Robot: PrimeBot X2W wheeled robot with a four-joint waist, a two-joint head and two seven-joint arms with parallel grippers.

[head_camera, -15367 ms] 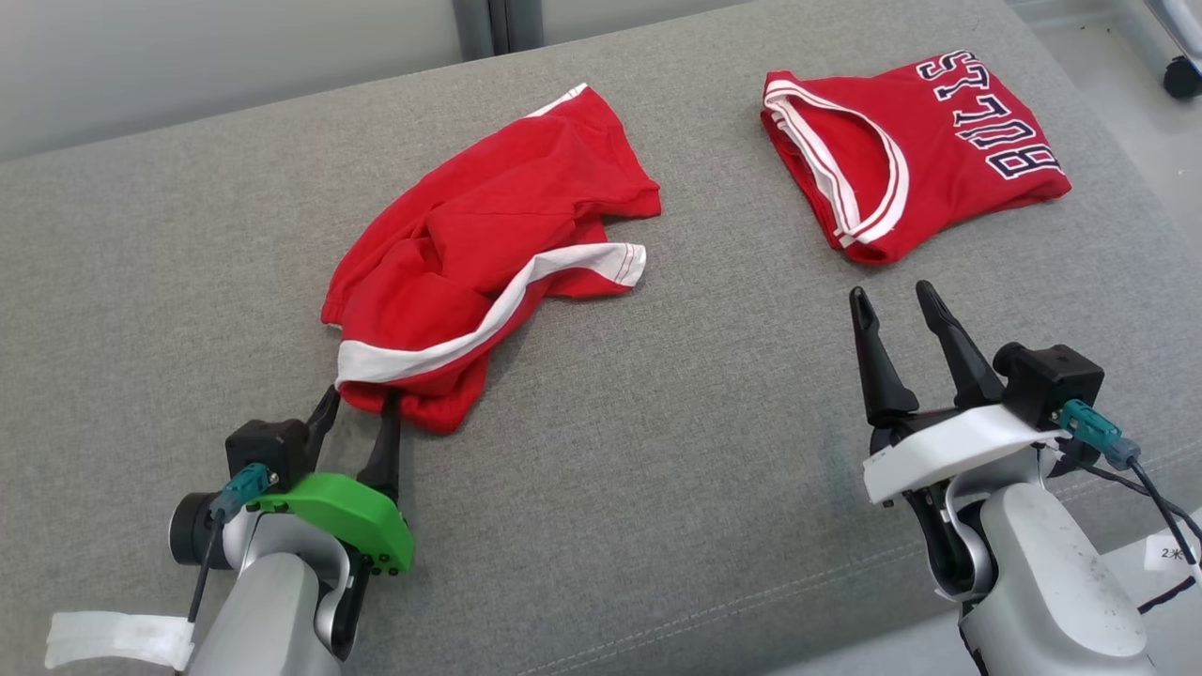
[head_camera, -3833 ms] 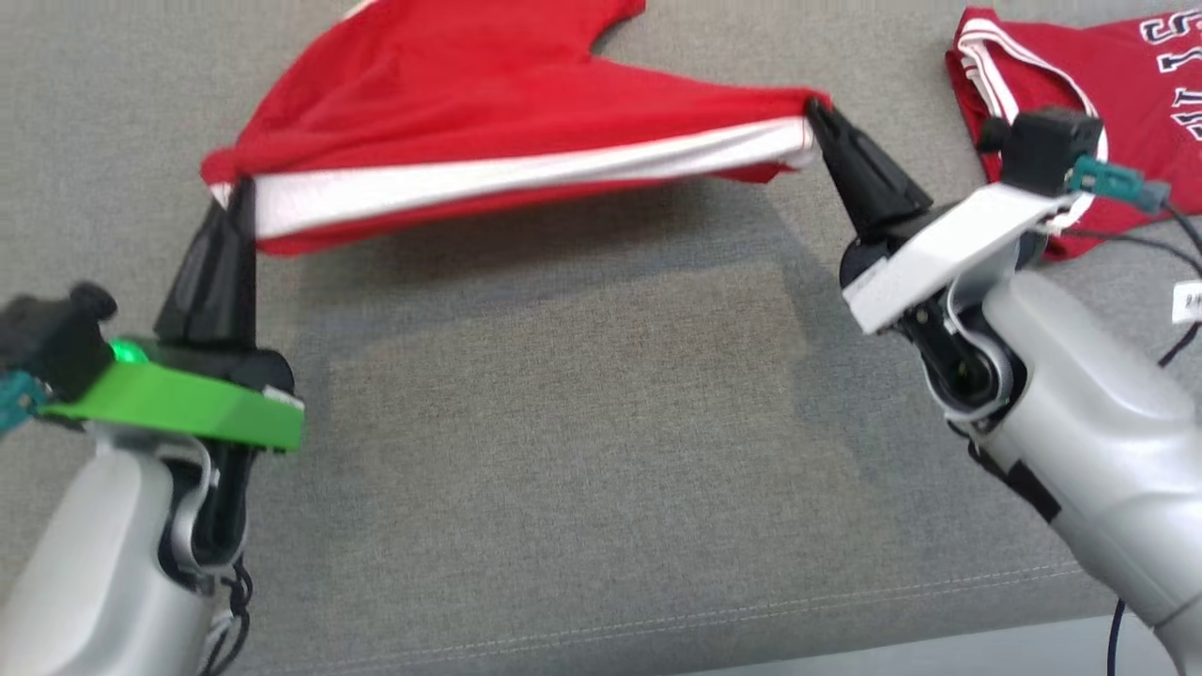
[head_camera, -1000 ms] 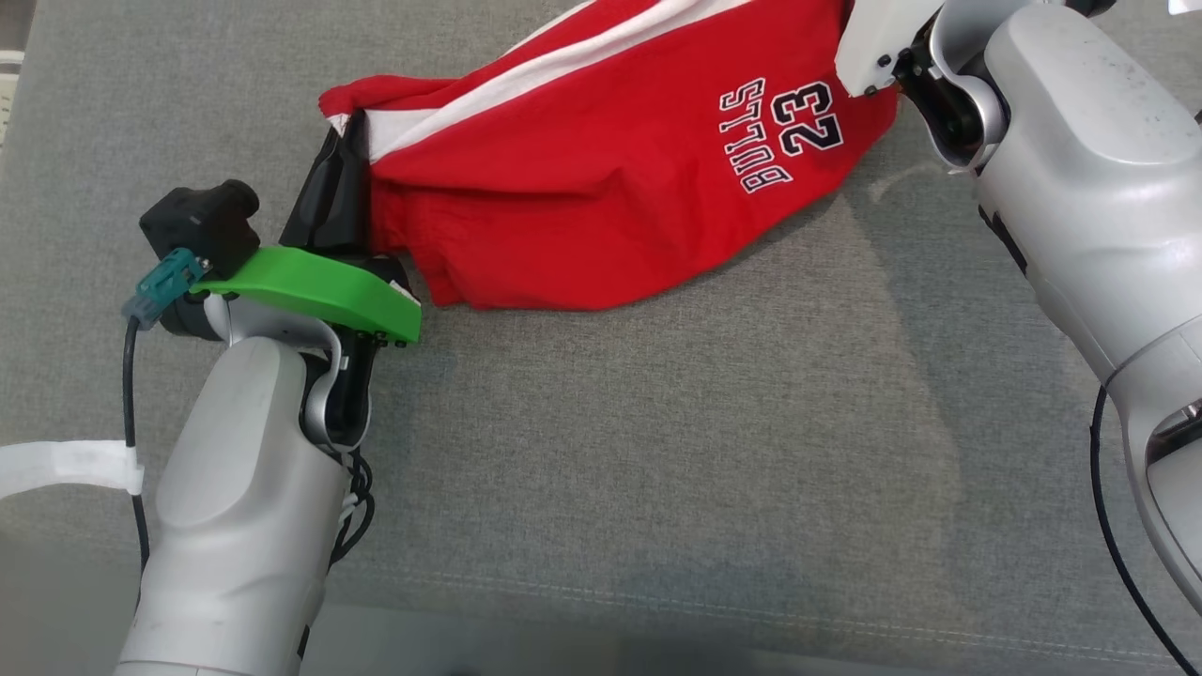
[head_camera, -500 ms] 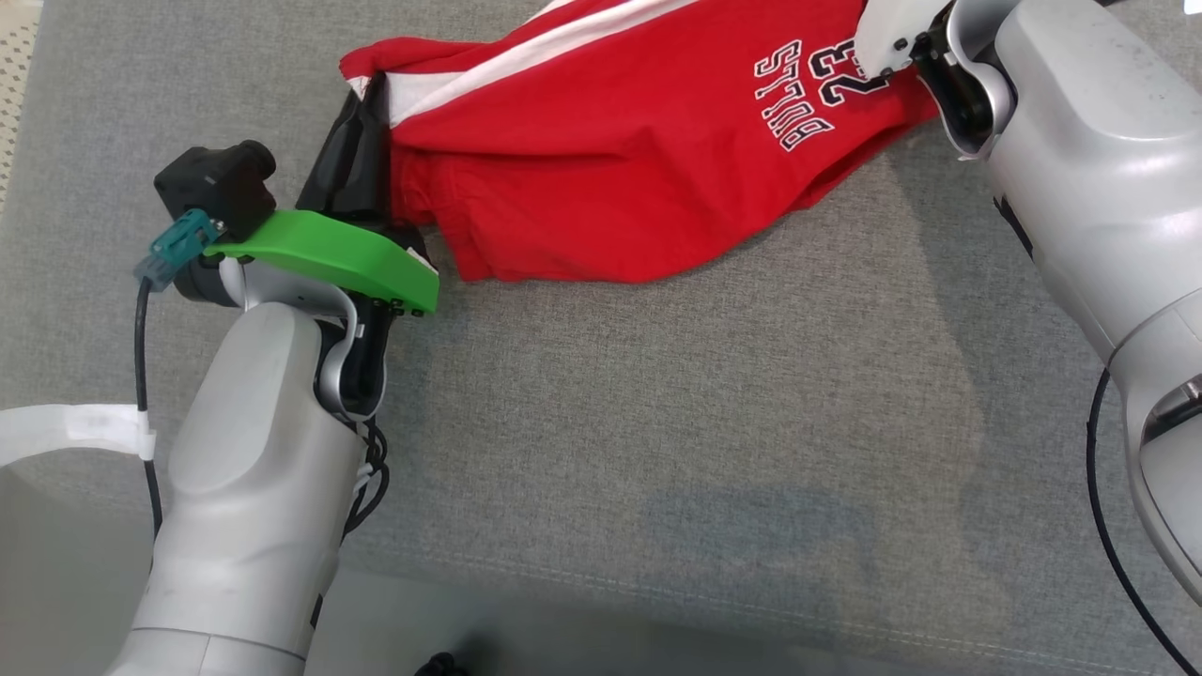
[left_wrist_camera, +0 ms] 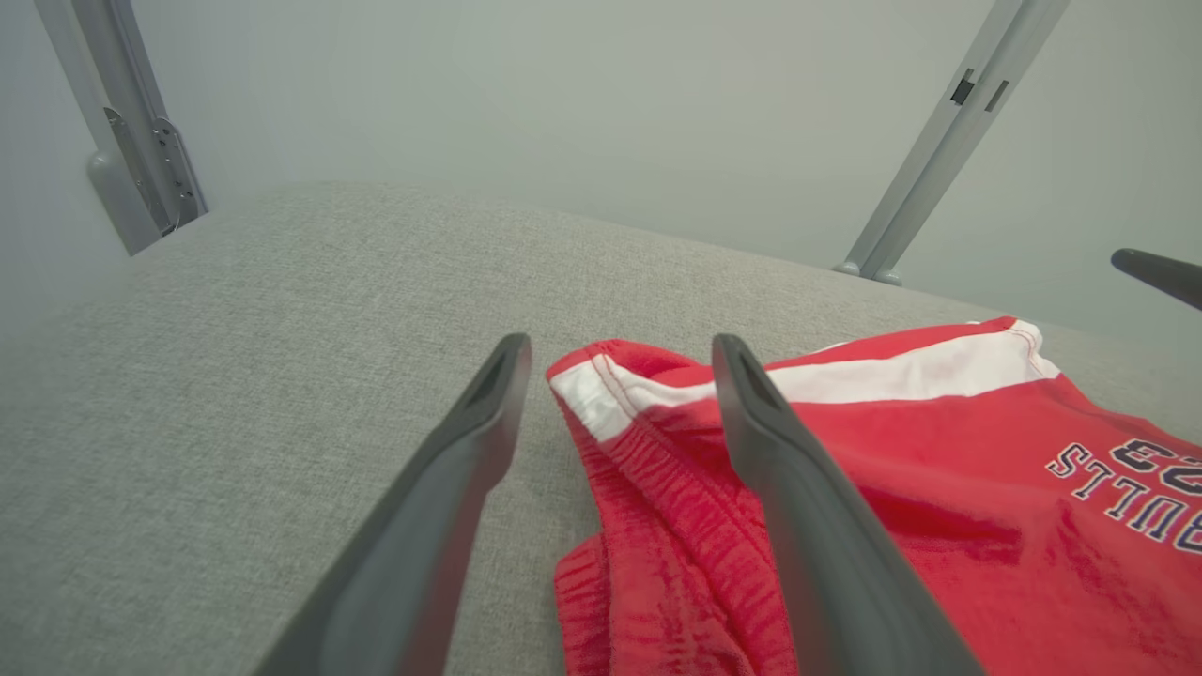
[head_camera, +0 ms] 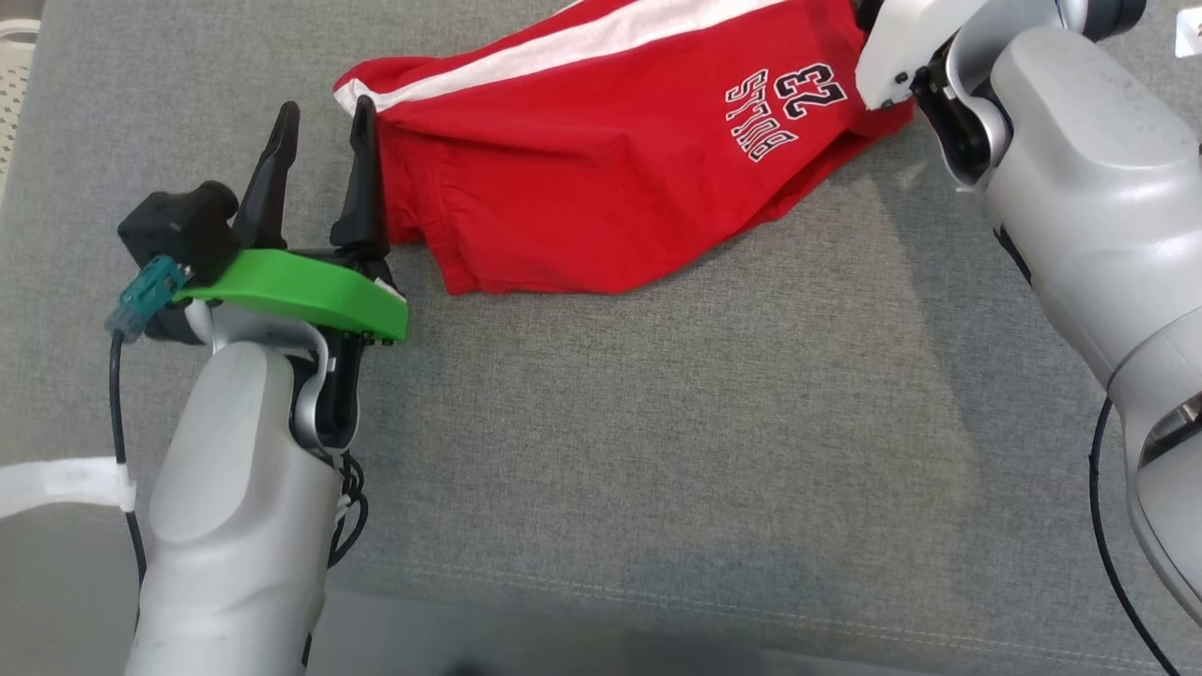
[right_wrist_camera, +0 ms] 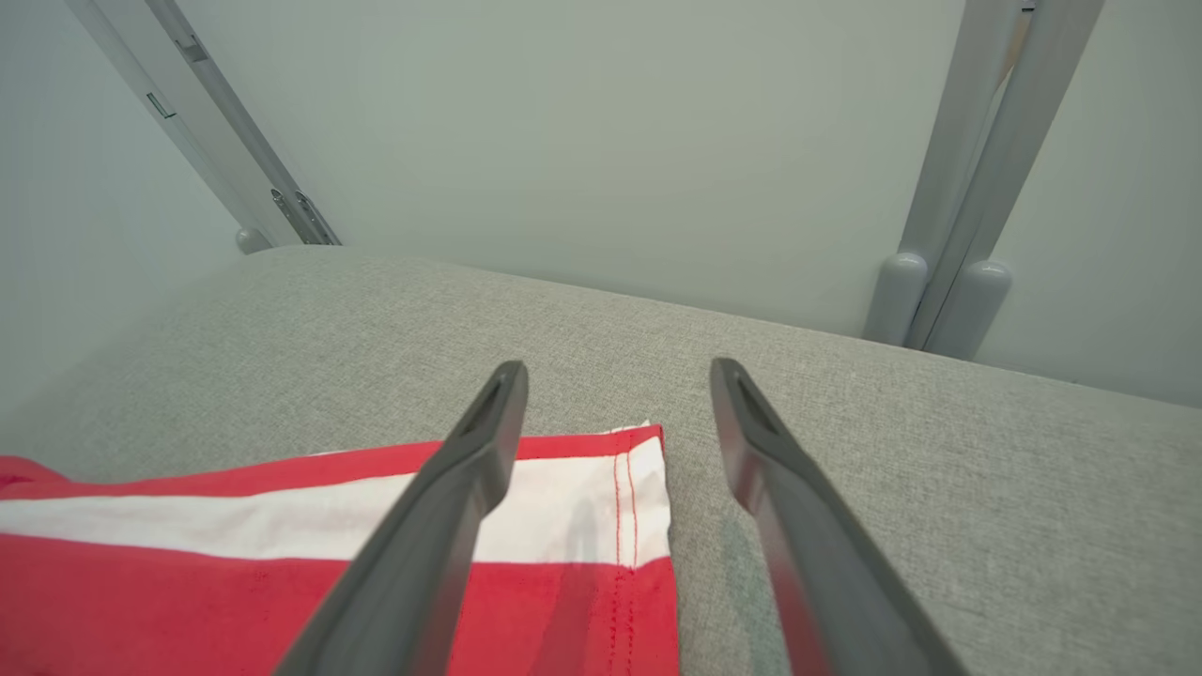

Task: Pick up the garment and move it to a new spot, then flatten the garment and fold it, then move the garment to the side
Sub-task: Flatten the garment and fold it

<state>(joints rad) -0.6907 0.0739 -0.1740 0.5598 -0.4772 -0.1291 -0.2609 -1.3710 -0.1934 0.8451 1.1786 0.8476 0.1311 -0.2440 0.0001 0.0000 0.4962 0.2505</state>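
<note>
**Red shorts [head_camera: 582,178] lying on a grey cushion [head_camera: 657,451]**

The shorts lie across the far part of the cushion, with the white stripe [head_camera: 601,38] along the far edge and the "BULLS 23" print [head_camera: 784,108] toward the right. The left end effector [head_camera: 325,105] stands spread at the waistband corner [left_wrist_camera: 587,394], gripping nothing. The right end effector [right_wrist_camera: 617,369] is spread over the hem corner [right_wrist_camera: 643,479], also empty
</note>
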